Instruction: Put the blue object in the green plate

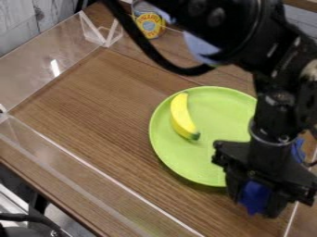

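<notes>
Blue block (255, 196) stands near-upright, long axis running up between the black fingers (235, 167), which pinch it beside the green plate (205, 167).

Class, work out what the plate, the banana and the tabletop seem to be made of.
Plate: probably plastic, smooth, evenly lime green with a shallow rim.
Banana: smooth and yellow with a dark tip; real or plastic, I cannot tell.
Tabletop: wood or wood-look laminate, brown with streaky grain.
</notes>
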Controlling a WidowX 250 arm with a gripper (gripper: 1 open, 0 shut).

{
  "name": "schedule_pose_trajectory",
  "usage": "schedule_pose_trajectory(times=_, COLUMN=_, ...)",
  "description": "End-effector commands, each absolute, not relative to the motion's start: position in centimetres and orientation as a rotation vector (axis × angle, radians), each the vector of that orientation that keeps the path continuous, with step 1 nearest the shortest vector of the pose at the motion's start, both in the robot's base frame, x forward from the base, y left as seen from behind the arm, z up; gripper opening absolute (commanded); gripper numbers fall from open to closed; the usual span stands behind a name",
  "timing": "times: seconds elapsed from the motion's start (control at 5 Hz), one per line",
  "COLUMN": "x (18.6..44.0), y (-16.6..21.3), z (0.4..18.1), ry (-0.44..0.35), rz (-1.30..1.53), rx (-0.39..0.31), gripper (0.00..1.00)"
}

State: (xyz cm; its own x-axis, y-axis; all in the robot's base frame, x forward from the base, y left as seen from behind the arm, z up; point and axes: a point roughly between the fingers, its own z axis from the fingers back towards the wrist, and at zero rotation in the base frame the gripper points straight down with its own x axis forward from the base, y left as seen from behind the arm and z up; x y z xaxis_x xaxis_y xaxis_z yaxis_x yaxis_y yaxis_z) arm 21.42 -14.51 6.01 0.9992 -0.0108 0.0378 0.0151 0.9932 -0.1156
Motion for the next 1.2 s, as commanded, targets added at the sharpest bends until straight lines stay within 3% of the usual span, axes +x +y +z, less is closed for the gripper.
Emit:
schedule_pose_trajectory(times=0.0, x=22.2, y=-14.4, z=10.4, ry=-0.122, rz=-0.043, rx=-0.119, gripper=0.00)
schedule_pose_trajectory(times=0.2, x=22.3, y=-12.9, z=13.0, ry=-0.147, rz=-0.059, rx=-0.095, gripper=0.00)
schedule_pose_trajectory(times=0.4, x=22.8, y=-11.1, z=13.5, ry=-0.157, rz=-0.066, rx=-0.086, gripper=0.00)
schedule_pose_trajectory(times=1.0, x=23.9, y=-8.4, z=11.3, ry=-0.154, rz=-0.030, rx=-0.076, gripper=0.00)
